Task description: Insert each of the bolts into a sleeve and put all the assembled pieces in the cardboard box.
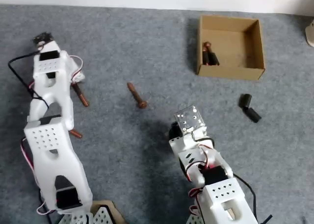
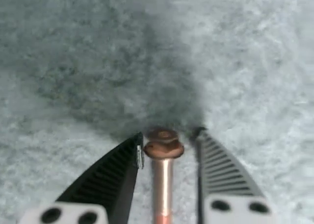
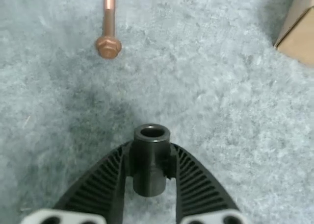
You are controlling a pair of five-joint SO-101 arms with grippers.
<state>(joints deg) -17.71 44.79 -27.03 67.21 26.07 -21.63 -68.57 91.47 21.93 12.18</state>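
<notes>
My left gripper (image 2: 169, 138) stands open low over the carpet. A copper bolt (image 2: 163, 150) lies between its fingers with a gap on one side. In the high view this bolt (image 1: 81, 96) lies beside the left arm (image 1: 49, 82). My right gripper (image 3: 151, 153) is shut on a black sleeve (image 3: 151, 160), whose open end faces away from the wrist. A second bolt (image 1: 137, 95) lies mid-table, ahead of the right gripper as the bolt (image 3: 108, 25). A third bolt (image 1: 75, 133) pokes out under the left arm. The cardboard box (image 1: 255, 47) holds assembled pieces (image 1: 210, 54).
Two loose black sleeves (image 1: 249, 108) lie on the grey carpet below the box's right corner. The right arm (image 1: 196, 150) rises from the bottom middle. A corner of the box (image 3: 299, 33) shows in the right wrist view.
</notes>
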